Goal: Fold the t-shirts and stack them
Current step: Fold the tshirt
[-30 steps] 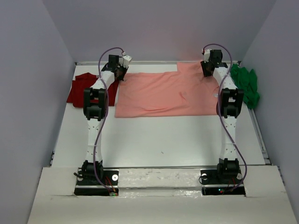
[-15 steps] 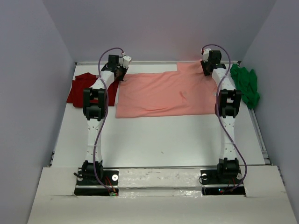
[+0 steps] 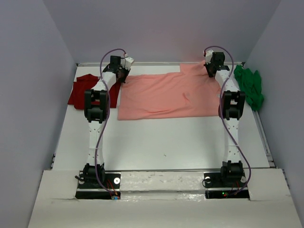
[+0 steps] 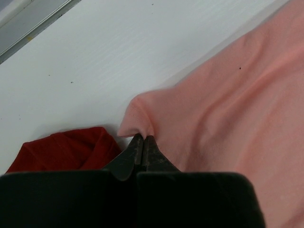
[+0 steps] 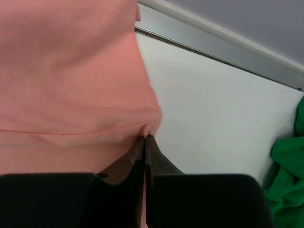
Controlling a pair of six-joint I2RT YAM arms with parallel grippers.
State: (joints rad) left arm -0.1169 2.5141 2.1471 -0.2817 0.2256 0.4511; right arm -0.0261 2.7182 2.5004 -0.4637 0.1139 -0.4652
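Your left gripper [image 4: 142, 141], right gripper [image 5: 145, 140]: jaws pinched tight on pink shirt [image 3: 161, 95] far corners, so you can fold far edge nearward.

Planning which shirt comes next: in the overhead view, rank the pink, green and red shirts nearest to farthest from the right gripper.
1. The pink shirt: its far right corner is pinched in the right gripper.
2. The green shirt: just to its right.
3. The red shirt: far left side.

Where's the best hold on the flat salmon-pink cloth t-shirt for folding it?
Its two far corners, pinched from above: the salmon-pink t-shirt lies spread flat, with those corners held on the white table. Left gripper and right gripper are each shut on one.
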